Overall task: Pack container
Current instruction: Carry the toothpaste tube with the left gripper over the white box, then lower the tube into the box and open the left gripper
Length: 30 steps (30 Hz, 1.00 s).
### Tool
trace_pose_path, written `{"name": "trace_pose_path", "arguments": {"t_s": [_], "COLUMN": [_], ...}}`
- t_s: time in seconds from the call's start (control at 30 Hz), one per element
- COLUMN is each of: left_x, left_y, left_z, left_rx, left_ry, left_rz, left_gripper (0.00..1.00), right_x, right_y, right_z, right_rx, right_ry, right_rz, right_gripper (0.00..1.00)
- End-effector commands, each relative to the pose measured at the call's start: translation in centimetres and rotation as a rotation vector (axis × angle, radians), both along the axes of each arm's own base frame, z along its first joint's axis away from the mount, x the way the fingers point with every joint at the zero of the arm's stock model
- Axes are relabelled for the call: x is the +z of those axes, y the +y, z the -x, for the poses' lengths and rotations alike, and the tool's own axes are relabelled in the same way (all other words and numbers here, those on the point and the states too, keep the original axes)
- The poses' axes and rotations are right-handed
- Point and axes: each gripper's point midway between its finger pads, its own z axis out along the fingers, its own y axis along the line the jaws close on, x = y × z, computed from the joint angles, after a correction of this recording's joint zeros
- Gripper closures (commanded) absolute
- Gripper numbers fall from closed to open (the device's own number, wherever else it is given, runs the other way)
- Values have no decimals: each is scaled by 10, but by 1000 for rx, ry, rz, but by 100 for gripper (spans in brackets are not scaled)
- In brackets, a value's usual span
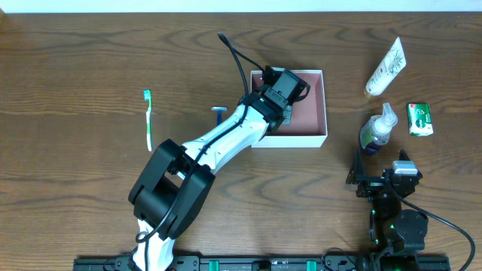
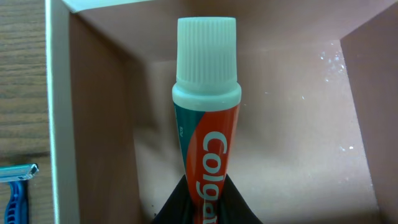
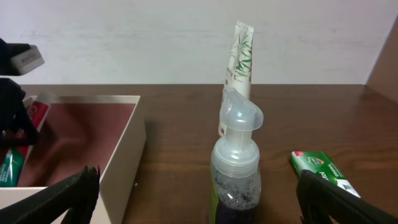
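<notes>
The container (image 1: 312, 107), a shallow white box with a dusty-pink inside, sits at the table's middle. My left gripper (image 1: 280, 89) hovers over its left half, shut on a red Colgate toothpaste tube (image 2: 206, 143) with a white cap. The black fingers (image 2: 239, 208) pinch the tube's lower end, and the cap points up. My right gripper (image 1: 384, 181) stands open near the front right, with nothing between its fingers. In the right wrist view a clear pump bottle (image 3: 236, 174) stands just ahead of that gripper (image 3: 198, 190).
A white leaf-print tube (image 1: 385, 66) and a green packet (image 1: 420, 119) lie at the right, beside the pump bottle (image 1: 376, 129). A green toothbrush (image 1: 147, 120) lies at the left. A blue razor (image 1: 219, 114) rests just left of the box.
</notes>
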Motion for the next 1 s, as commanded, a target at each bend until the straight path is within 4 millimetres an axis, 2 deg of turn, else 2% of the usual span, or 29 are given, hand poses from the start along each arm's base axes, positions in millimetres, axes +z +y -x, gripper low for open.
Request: {"name": "trace_pose_path", "arguments": {"t_s": [0.0,0.2,0.53,0.83,0.97], "left_x": [3,2,-6,-6,-4], "left_y": [5,6,15,9,7], "left_z": [-6,-7,5,5,3], "left_rx": [38,61,59,47,47], "left_ry": [-13,-9,51,54,44], "left_rz": [2,15,-24,3,11], "left_gripper": [89,89,89,88,85], "right_x": [-1,-1,-1,-1,-1], "right_y": [1,1,1,1,1], "right_z": [0,0,0,0,0], "right_rx": [7,7,7,7,7], "right_ry": [1,1,1,1,1], "right_rz": [15,15,15,15,15], "right_gripper": [1,1,1,1,1]}}
